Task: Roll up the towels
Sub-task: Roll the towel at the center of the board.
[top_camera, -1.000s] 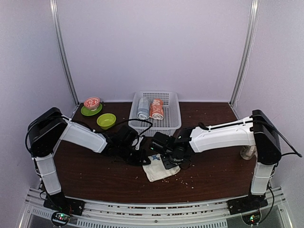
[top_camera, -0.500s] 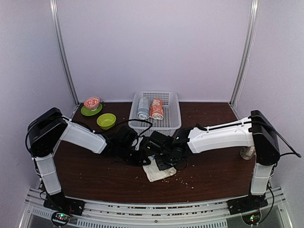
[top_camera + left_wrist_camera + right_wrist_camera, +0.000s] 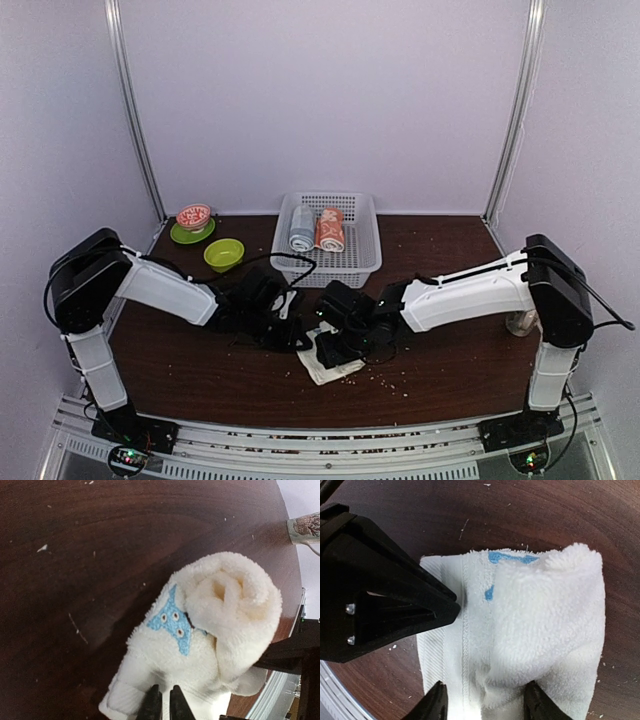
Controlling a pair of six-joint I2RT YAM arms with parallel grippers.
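The cream-white towel (image 3: 340,368) lies on the dark table in front of the basket, partly rolled, with a blue animal print (image 3: 172,622) showing. The rolled part (image 3: 550,615) is thick, and a flat stitched tail (image 3: 445,650) runs out beside it. My left gripper (image 3: 162,704) is shut, its tips pinching the flat tail. My right gripper (image 3: 486,700) is open, with one fingertip (image 3: 437,700) over the tail and the other on the roll. The salmon-orange towel (image 3: 330,230) sits rolled in the basket.
A white slotted basket (image 3: 362,262) at the back middle also holds a grey-blue rolled towel (image 3: 301,228). A green bowl (image 3: 223,254) and a green plate with a red patterned bowl (image 3: 193,218) stand at the back left. A pale object (image 3: 520,322) sits by the right arm's base. Crumbs dot the wood.
My right gripper has opened, let go of the towel and shifted left and nearer over it. The left gripper has stayed shut on the tail.
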